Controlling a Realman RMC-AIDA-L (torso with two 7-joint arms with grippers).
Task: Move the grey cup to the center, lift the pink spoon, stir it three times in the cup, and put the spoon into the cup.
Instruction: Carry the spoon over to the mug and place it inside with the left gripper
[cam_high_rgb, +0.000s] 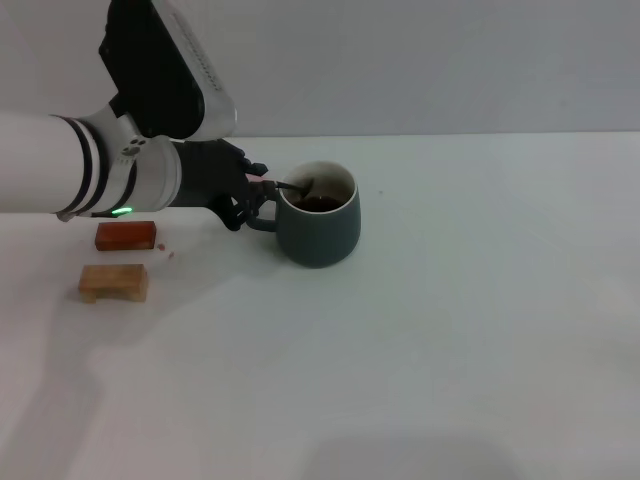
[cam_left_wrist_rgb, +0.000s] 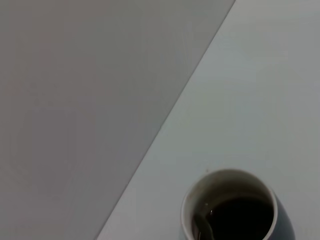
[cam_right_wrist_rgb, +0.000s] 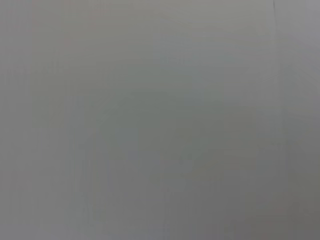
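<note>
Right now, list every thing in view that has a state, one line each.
grey cup: upright on the table, dark liquid inside, handle toward the left gripper.
pink spoon: bowl end dipped in the cup's liquid, shaft leaning over the rim.
left gripper: at the cup's handle side, by the spoon's shaft.
reddish-brown block: lying flat.
tan wooden block: lying flat.
right gripper: not in view.

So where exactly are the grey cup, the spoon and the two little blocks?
grey cup (cam_high_rgb: 322, 238): head view, outer wall.
spoon (cam_left_wrist_rgb: 201, 226): left wrist view, metal bowl in the liquid.
reddish-brown block (cam_high_rgb: 126, 235): head view, top face.
tan block (cam_high_rgb: 113, 281): head view, top face.
</note>
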